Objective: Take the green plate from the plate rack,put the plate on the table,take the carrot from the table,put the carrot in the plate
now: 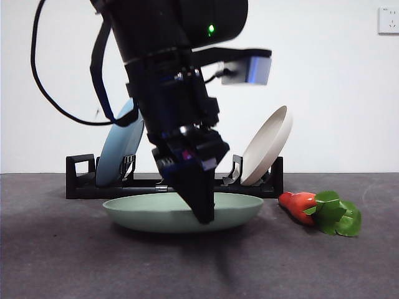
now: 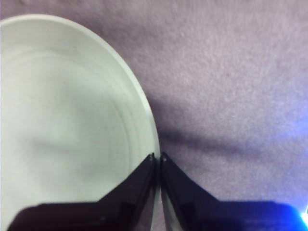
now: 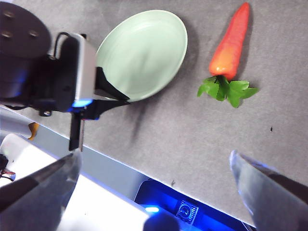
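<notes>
Green plate [image 1: 149,215] is at the table [image 1: 56,261], its near side still held up off it, just in front of the plate rack [image 1: 84,180]; judged nearly placed, release not yet done.

Left to right from the rack's looped-handle end: a light blue plate [image 1: 118,152] leans in its slot, the middle of the rack is hidden behind the working arm, a cream plate [image 1: 269,146] leans at the far end. Carrot [image 1: 299,205] lies on the table beside the green plate's rim on the cream-plate side, apart from it, leaves pointing away from the plate.

Left gripper [image 2: 158,161]: jaws nearly together, pinching the green plate's near rim, one jaw inside the rim and one outside (only a thin slit between the tips). Arm comes down steeply from above, wrist tilted, tips a little above the table.

Right gripper [image 3: 154,168]: jaws spread wide, holding nothing, hanging well above the table, looking down on plate and carrot.

Step in hand, my reading: let go of the rim. Open fully before lifting, then rise straight up so the outer jaw does not drag or tip the plate toward the rack. The carrot pick should suit the right arm; grip across the orange body, not the leaves.
</notes>
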Robot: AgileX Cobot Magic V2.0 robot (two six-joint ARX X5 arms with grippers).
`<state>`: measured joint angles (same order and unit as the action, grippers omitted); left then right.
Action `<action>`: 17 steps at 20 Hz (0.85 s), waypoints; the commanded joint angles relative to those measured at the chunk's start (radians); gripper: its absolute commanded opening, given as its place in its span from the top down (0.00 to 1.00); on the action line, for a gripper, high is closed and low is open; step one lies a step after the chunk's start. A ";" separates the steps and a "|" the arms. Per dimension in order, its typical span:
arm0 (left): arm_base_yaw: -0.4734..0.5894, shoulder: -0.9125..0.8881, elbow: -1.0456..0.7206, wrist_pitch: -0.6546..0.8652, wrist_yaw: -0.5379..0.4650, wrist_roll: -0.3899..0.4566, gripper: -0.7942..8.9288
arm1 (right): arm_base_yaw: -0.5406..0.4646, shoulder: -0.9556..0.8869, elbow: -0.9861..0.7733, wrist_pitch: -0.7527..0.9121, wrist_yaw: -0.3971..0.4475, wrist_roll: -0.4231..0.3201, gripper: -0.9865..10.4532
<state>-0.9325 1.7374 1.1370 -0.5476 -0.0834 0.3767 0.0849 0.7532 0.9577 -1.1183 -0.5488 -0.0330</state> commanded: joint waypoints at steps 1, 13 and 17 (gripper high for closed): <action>0.000 0.028 -0.005 -0.004 0.066 -0.040 0.91 | 0.002 -0.001 0.002 0.002 0.000 0.009 0.34; -0.001 -0.099 -0.004 -0.002 0.116 -0.180 0.53 | 0.002 0.079 0.002 0.073 0.008 0.029 0.34; -0.001 -0.358 -0.003 -0.022 0.115 -0.262 0.53 | 0.006 0.214 0.002 0.220 0.010 0.080 0.34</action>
<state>-0.9325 1.3983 1.1370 -0.5667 0.0299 0.1505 0.0883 0.9623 0.9577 -0.8997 -0.5392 0.0242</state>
